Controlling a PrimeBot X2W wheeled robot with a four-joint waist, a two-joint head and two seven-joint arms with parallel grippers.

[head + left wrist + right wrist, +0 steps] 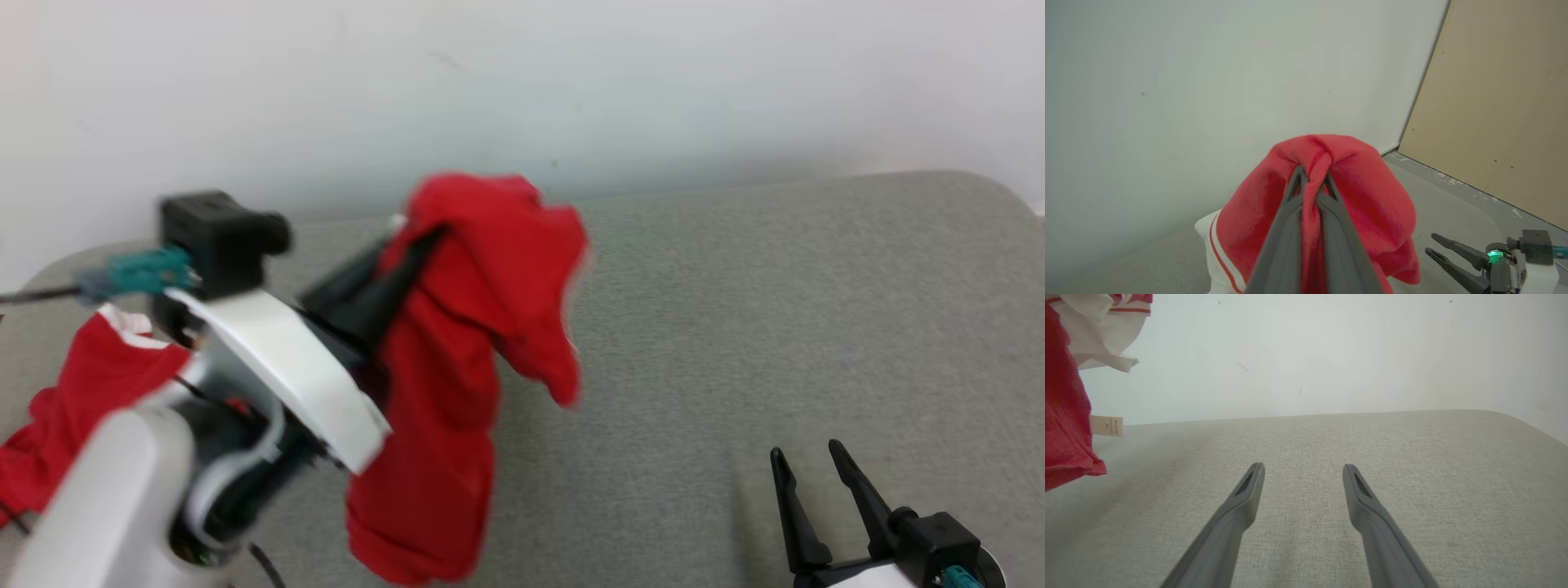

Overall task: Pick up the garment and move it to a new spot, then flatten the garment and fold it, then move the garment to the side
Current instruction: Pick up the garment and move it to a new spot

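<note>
The garment (457, 343) is red with white trim. It hangs in a long bunch from my left gripper (426, 238), which is raised over the left half of the grey padded table (775, 310). Another red and white cloth lies at the far left (73, 408). In the left wrist view both fingers are shut on a fold of the garment (1367, 192), pinched at the tips of the gripper (1312, 173). My right gripper (808, 461) stands open low at the right with nothing in it. In the right wrist view the right gripper (1303, 468) hovers over bare table, the garment (1065, 416) hanging at the left edge.
A pale wall (571, 82) runs along the table's far edge. A beige panel (1494, 102) stands to the right in the left wrist view. The table's right corner (980, 188) is rounded. A small label (1106, 425) hangs from the cloth.
</note>
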